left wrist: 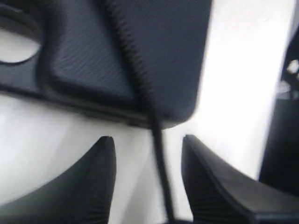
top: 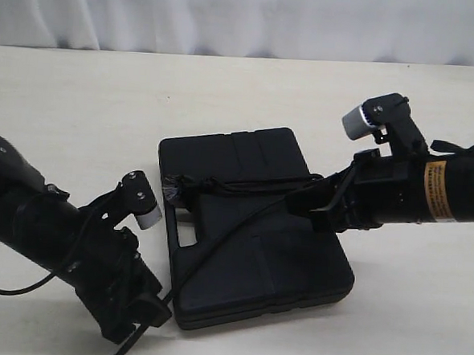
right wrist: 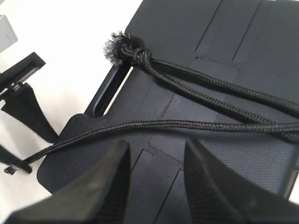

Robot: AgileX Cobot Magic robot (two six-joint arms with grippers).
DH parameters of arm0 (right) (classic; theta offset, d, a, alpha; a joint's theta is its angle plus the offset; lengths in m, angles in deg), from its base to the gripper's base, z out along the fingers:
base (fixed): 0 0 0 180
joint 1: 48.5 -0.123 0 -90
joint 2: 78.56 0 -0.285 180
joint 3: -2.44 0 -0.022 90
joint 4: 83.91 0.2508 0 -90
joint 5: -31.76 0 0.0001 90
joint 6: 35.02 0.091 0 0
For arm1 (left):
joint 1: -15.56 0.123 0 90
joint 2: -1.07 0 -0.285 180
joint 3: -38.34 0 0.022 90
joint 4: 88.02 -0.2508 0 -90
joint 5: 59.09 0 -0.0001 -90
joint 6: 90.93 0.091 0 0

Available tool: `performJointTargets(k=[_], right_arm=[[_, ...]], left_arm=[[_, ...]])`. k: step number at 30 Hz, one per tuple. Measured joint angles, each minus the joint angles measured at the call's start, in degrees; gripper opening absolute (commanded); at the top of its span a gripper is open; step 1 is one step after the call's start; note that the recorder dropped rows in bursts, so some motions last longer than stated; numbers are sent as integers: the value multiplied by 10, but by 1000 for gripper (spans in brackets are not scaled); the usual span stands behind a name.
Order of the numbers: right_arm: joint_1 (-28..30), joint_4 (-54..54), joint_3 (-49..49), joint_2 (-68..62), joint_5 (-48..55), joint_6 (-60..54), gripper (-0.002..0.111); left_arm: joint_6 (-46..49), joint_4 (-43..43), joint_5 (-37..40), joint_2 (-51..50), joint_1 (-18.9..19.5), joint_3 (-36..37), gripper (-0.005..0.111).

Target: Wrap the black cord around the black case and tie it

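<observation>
The black case [top: 257, 251] lies flat on the table, handle slot [top: 184, 226] toward the left arm. The black cord [top: 244, 186] crosses its top; its knot with a frayed tuft [right wrist: 122, 49] sits by the slot. One strand [top: 217, 245] slants down to my left gripper [top: 159, 303]. That gripper [left wrist: 148, 142] is open just off the case's corner [left wrist: 177, 112], and the cord [left wrist: 159, 154] runs loose between its fingers. My right gripper [right wrist: 156, 147] is open low over the case top [right wrist: 163, 163], nothing between its fingers, with the cord strands [right wrist: 210, 88] just ahead of them.
The pale table [top: 79, 120] stretches around the case, with a white curtain [top: 231, 16] behind it. Both black arms flank the case, the right arm [top: 429, 189] reaching over its right side. A smooth thin arm cable [top: 5, 288] trails at the lower left.
</observation>
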Motion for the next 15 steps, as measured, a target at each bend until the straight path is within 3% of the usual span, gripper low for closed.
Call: performJointTargets(k=[4,7,14,15], right_arm=[[0,0,0,0,0,-2,37],[0,0,0,0,0,-2,37],[0,0,0,0,0,-2,37],[0,0,0,0,0,-2,37]], left_arm=[[8,25,43,0,-7,0,42],[12,23,31,0,-26,0,41],[1,19,-20,-3,-60,1,0],[1,19,-21,-3,-60,1,0]])
